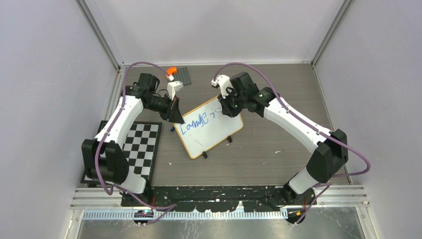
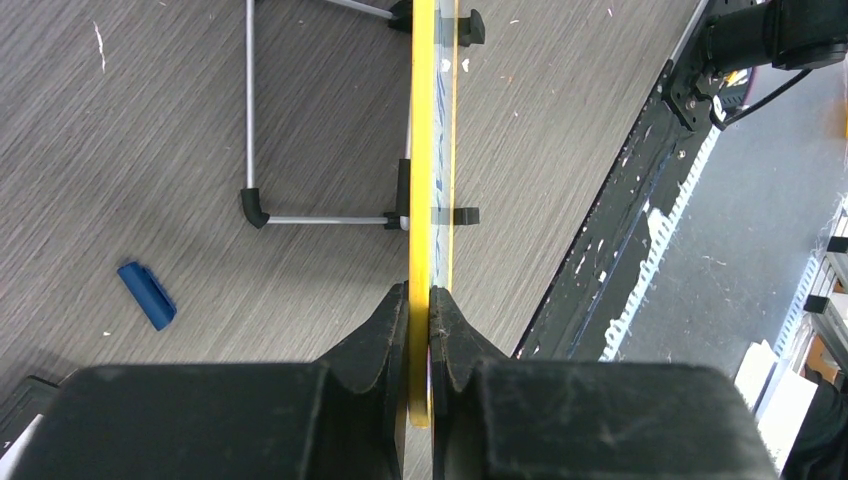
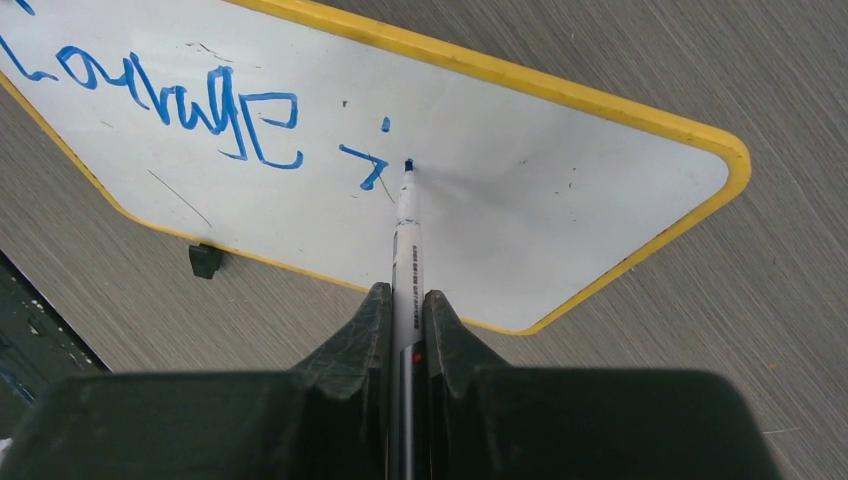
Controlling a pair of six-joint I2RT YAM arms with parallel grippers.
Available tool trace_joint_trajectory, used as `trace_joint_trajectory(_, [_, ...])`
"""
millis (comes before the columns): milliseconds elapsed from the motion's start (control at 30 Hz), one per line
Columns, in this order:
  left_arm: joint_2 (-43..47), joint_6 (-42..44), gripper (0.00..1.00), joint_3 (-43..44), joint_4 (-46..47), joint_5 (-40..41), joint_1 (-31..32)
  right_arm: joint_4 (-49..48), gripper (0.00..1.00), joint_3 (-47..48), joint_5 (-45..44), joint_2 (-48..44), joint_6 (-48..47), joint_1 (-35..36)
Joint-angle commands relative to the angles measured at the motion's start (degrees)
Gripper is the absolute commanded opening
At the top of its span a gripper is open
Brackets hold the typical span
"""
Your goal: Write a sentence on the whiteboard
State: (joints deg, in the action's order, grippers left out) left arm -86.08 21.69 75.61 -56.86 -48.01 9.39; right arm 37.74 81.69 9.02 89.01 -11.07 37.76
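The whiteboard (image 1: 211, 128) stands tilted on the table, with a yellow rim and black clip feet. Blue writing (image 1: 194, 122) reads about "Courage" followed by an "i"; it shows larger in the right wrist view (image 3: 200, 100). My left gripper (image 1: 174, 112) is shut on the board's left edge, which shows edge-on as a yellow strip (image 2: 422, 150) in the left wrist view. My right gripper (image 1: 230, 104) is shut on a white marker (image 3: 405, 240). The marker's blue tip (image 3: 408, 165) touches the board (image 3: 520, 190) just right of the "i".
A blue marker cap (image 2: 147, 295) lies on the table behind the board near its wire stand (image 2: 250, 150). A checkerboard mat (image 1: 142, 147) lies at the left. A dark studded plate (image 1: 182, 75) and an orange piece (image 1: 171, 70) sit at the back.
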Motion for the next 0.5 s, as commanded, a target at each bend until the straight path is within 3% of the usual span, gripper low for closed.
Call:
trace_joint_trajectory(0, [0.7,2.1,0.00,0.7,0.6,-0.1,0.4,-2.6,0.00,0.9,-0.2,0.8,-0.5,-0.2])
trace_joint_trajectory(467, [0.6,2.0,0.00,0.1,1.1,-0.2,0.4,-2.4,0.00,-3.1,0.1,-0.6,-0.5,-0.2])
